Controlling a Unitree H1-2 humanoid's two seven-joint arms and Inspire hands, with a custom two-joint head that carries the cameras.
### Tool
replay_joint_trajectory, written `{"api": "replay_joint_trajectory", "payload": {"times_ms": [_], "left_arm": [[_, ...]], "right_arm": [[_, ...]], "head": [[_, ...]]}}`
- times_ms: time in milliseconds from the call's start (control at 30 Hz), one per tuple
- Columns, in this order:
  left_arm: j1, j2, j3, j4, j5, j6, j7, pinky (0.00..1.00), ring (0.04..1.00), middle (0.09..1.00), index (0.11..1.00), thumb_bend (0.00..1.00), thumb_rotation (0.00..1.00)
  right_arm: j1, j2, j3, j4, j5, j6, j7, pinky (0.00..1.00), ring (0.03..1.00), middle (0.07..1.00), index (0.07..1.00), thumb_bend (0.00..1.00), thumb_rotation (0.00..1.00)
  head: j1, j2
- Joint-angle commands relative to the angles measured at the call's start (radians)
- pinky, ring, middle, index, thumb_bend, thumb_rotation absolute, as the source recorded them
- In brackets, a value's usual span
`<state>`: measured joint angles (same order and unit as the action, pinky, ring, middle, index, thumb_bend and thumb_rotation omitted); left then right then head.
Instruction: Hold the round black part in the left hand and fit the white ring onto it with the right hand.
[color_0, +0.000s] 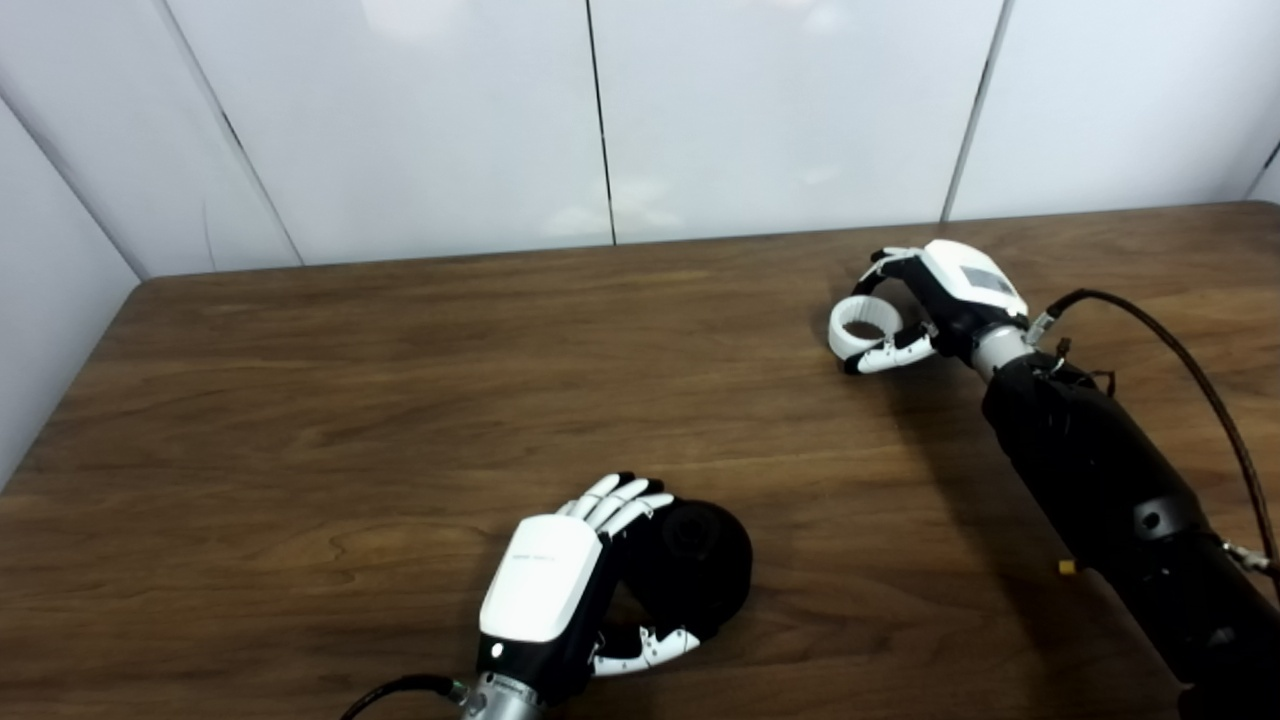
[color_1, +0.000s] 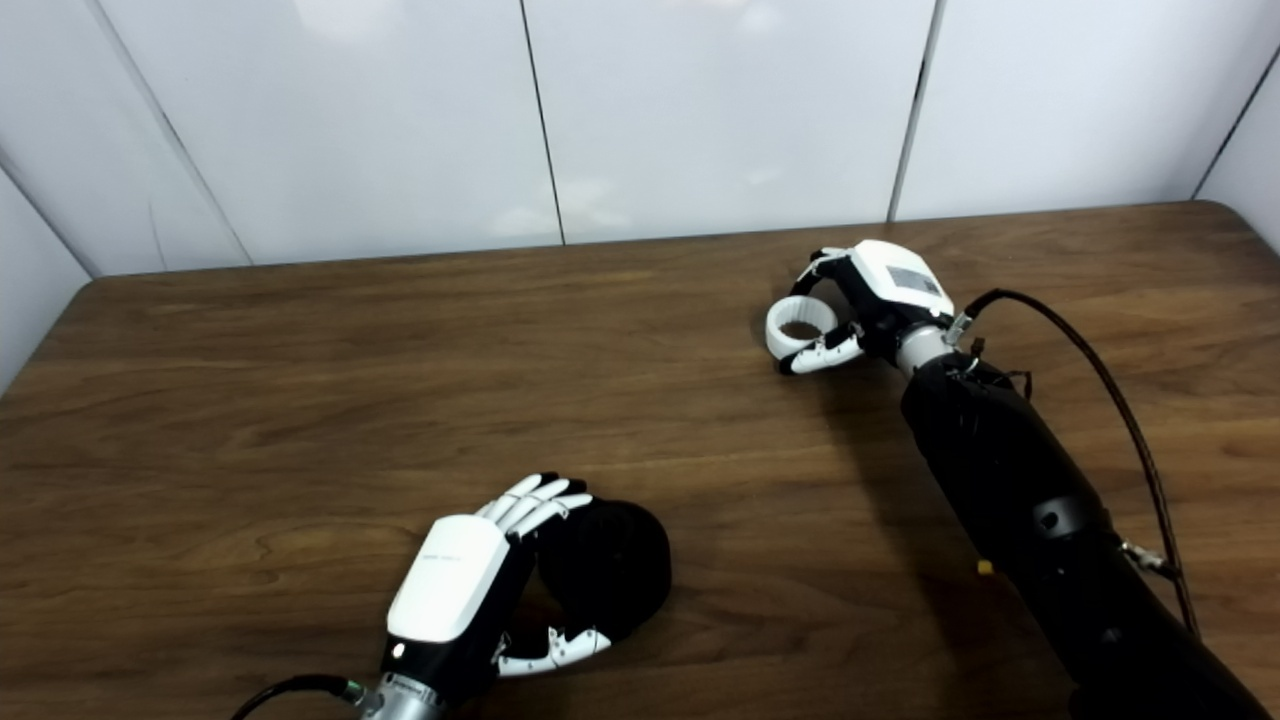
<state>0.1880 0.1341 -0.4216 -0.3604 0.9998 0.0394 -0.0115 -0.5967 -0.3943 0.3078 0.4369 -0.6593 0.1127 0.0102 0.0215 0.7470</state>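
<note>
Two robot hands over brown wooden counter (color_0: 400, 400), well apart. Left robot hand (color_0: 560, 590) near front edge, fingers (color_0: 620, 500) and thumb curled around round black part (color_0: 700, 565), part resting on counter, gripped from its left side. Right robot hand (color_0: 935, 300) far right near white wall panels (color_0: 780, 110), pinching white ring (color_0: 862, 325) between thumb and fingers; ring's opening facing up, low by counter surface. Black cable (color_0: 1200, 390) looping beside right forearm.
</note>
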Motion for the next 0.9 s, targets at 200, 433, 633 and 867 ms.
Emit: {"api": "replay_joint_trajectory", "payload": {"times_ms": [200, 433, 633, 867], "left_arm": [[0.011, -0.012, -0.005, -0.005, 0.002, 0.007, -0.023, 0.77, 0.906, 0.868, 0.751, 0.72, 0.43], [0.005, -0.013, -0.007, -0.001, 0.002, 0.011, -0.033, 0.75, 0.912, 0.869, 0.755, 0.71, 0.44], [-0.001, -0.016, -0.01, 0.004, 0.002, 0.013, -0.032, 0.73, 0.91, 0.868, 0.754, 0.72, 0.43], [-0.007, -0.017, -0.011, 0.015, 0.0, 0.012, -0.023, 0.74, 0.906, 0.868, 0.758, 0.72, 0.41]], "right_arm": [[-0.031, -0.014, -0.009, -0.026, -0.004, -0.035, -0.029, 0.8, 0.911, 0.876, 0.497, 0.53, 0.15], [-0.018, -0.022, -0.016, -0.07, 0.004, -0.028, -0.01, 0.79, 0.91, 0.873, 0.495, 0.52, 0.15], [-0.003, -0.024, -0.035, -0.126, 0.015, -0.001, 0.027, 0.79, 0.915, 0.876, 0.495, 0.52, 0.15], [0.019, -0.023, -0.05, -0.185, 0.016, 0.0, 0.059, 0.78, 0.909, 0.871, 0.495, 0.52, 0.15]], "head": [[-0.003, 0.001], [-0.006, 0.0], [-0.008, -0.001], [-0.012, -0.006]]}}
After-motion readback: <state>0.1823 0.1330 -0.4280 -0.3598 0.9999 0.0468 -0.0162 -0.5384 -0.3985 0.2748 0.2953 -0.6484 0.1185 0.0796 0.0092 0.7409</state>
